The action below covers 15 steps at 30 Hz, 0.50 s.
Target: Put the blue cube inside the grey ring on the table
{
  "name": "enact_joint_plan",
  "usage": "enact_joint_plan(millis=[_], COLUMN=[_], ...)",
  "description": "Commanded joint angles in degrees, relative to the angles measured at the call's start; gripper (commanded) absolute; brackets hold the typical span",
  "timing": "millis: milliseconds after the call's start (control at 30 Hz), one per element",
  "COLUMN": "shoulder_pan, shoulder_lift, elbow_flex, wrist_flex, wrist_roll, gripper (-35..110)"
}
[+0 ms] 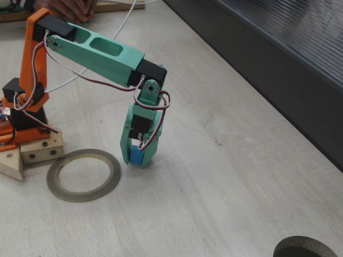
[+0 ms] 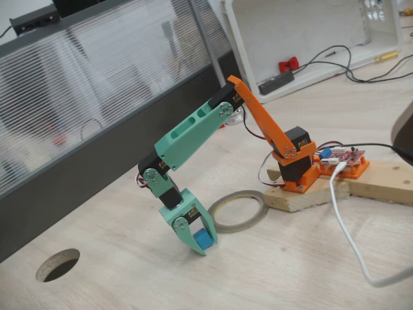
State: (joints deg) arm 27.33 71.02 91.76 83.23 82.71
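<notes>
Item: blue cube (image 1: 138, 156), small, bright blue, between the fingers of the tool (image 1: 139, 159), which is not yet closed upon it; the same placement reads in both fixed views, cube (image 2: 205, 239) low in the tool (image 2: 201, 244). Position: at or just above the surface (image 1: 225, 176); whether the cube touches it cannot be told. Item: grey ring (image 1: 83, 174), thin, flat, lying on the surface just beside the tool, opening unoccupied; ring (image 2: 237, 210) sits between the tool and the arm's wooden base block (image 2: 361, 184). Arm: mint-green links on an orange shoulder, bent over with the tool pointing down. Step in hand, by judgement: cube about to be grasped, carry to the ring not yet completed. Next move calls for: closing the fingers on the cube, then a short sideways travel toward the base until the cube stands over the opening, clearing the rim, then lowering and parting the fingers.
</notes>
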Motion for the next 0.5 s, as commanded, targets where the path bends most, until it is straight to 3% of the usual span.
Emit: enact_joint_plan(millis=[0,467], shoulder_pan=[0.4,0.4], shoulder_lift=[1.2,1.3], elbow_flex=[-0.1,-0.1], wrist_flex=[0.5,0.5], wrist_roll=[0.4,0.6], gripper=[20,14])
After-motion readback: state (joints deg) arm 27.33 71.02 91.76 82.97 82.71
